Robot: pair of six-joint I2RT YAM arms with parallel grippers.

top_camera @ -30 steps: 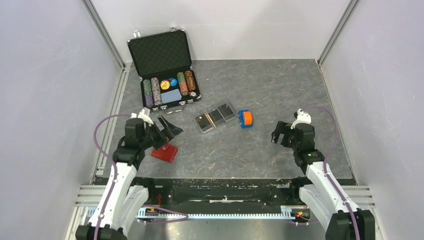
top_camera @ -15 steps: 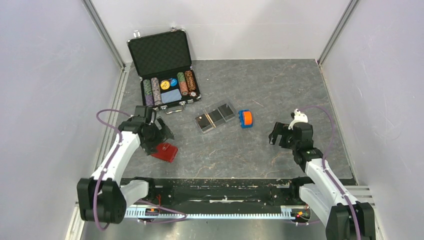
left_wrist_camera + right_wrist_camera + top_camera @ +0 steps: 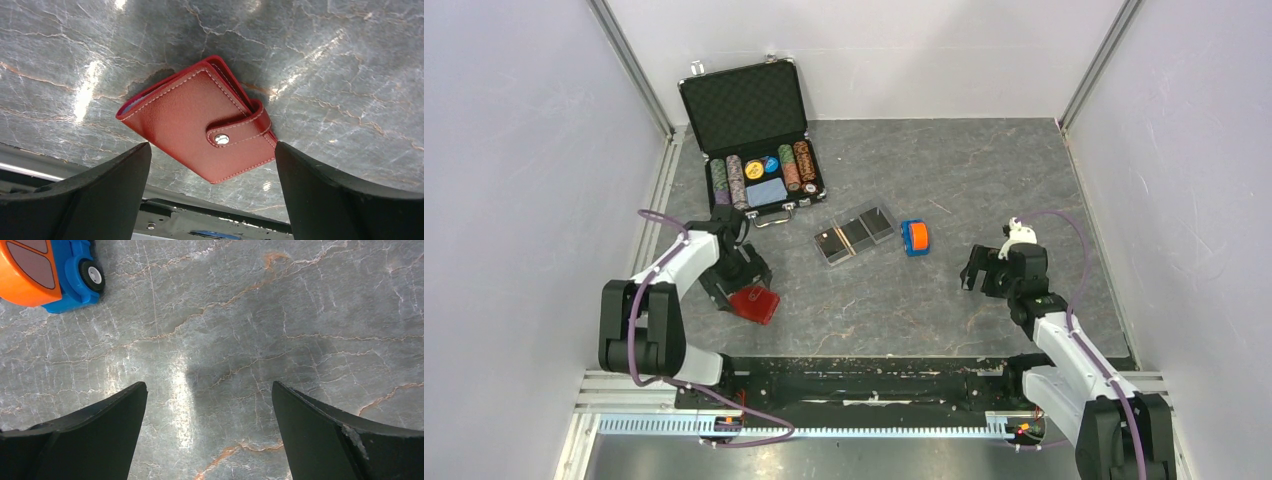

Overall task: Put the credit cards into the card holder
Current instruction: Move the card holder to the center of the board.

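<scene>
Top external view: a clear acrylic three-compartment card holder point(image 3: 856, 233) lies on the grey stone desk point(image 3: 984, 170), well apart from both arms. To its left, the left end effector point(image 3: 746, 282) hangs wide open over a small red leather wallet point(image 3: 755, 303); the right end effector point(image 3: 977, 272) gapes open to its right.

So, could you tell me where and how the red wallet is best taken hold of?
Probably from straight above, pinching across two opposite edges, clear of the snap tab: the red wallet lies flat and closed on the table, so its faces cannot be clamped. The left end effector is open over it.
</scene>
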